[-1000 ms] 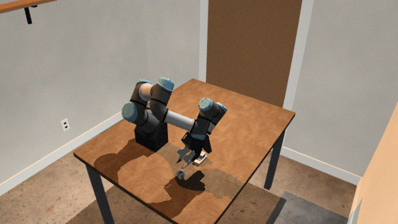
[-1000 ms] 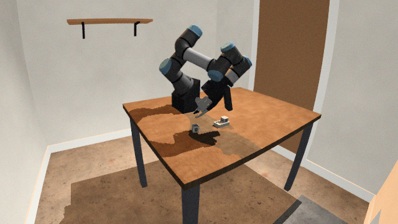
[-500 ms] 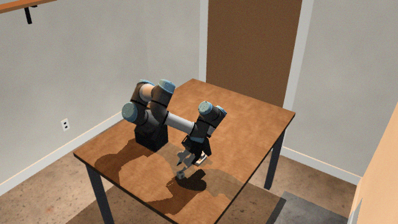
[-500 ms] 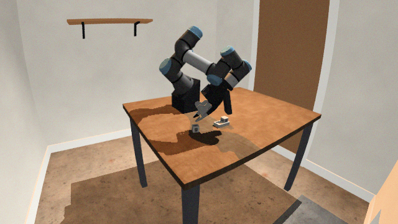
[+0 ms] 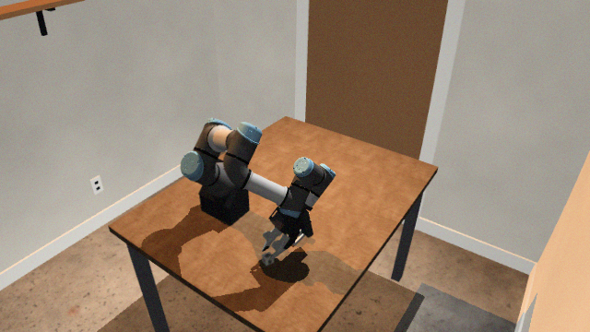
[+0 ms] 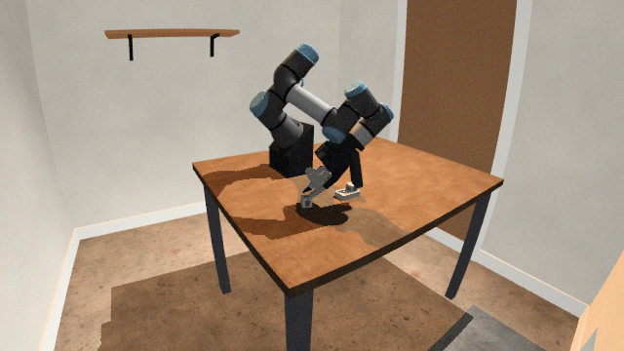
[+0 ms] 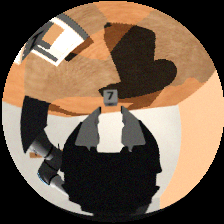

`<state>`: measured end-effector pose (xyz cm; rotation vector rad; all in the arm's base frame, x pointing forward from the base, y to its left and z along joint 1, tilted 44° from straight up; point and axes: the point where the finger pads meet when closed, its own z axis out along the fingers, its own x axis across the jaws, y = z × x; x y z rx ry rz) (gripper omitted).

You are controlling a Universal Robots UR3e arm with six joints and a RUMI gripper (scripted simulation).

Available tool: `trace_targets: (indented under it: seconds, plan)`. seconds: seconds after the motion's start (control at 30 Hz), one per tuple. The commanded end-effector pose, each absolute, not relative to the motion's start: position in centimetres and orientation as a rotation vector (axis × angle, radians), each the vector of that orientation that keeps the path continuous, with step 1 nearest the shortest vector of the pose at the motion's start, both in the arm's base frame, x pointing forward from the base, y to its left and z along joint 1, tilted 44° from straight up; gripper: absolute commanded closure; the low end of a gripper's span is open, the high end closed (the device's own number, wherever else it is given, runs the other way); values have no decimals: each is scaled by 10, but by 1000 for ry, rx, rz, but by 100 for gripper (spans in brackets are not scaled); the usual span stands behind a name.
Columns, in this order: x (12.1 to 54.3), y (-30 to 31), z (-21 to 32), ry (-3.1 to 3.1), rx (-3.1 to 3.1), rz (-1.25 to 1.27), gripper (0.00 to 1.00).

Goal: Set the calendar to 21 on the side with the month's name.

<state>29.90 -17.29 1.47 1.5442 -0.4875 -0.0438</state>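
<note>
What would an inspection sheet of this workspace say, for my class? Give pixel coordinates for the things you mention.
Surface: wooden table [image 5: 359,184] [image 6: 414,180] [image 7: 70,82], shadows across it.
Job's things: a loose cube [image 5: 267,259] [image 6: 306,202] [image 7: 110,97] is outside the tray [image 6: 347,196] [image 7: 61,53], a 7 facing the wrist camera; another cube [image 6: 350,187] is at the tray; whether it sits flat, cannot tell.
Clutter: nothing seen.
Gripper: the gripper [image 5: 271,253] [image 6: 308,193] [image 7: 110,106] is partly open by the loose cube, nothing gripped.
Cables: nothing seen.
Surroundings: brown door [image 5: 373,69] [image 6: 458,97], wall shelf [image 5: 41,7] [image 6: 171,33].

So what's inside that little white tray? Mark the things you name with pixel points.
One cube sits in the tray [image 6: 347,196] [image 7: 62,53]. The claw [image 6: 306,194] [image 7: 110,106] isn't covering it, but the cube hides whatever lies beneath.
</note>
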Motion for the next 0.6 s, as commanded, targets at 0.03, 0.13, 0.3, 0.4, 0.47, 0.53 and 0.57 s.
trace_targets:
  seconds: [0.03, 0.13, 0.3, 0.4, 0.47, 0.53, 0.57]
  plan:
    - [299, -177, 10, -488, 1546, -41, 72]
    - [299, -180, 7, -488, 1546, -41, 72]
    - [299, -184, 3, -488, 1546, -41, 72]
    - [299, -186, 2, -488, 1546, -41, 72]
    - [299, -186, 1, -488, 1546, -41, 72]
    - [299, -186, 1, -488, 1546, -41, 72]
    - [299, -186, 1, -488, 1546, -41, 72]
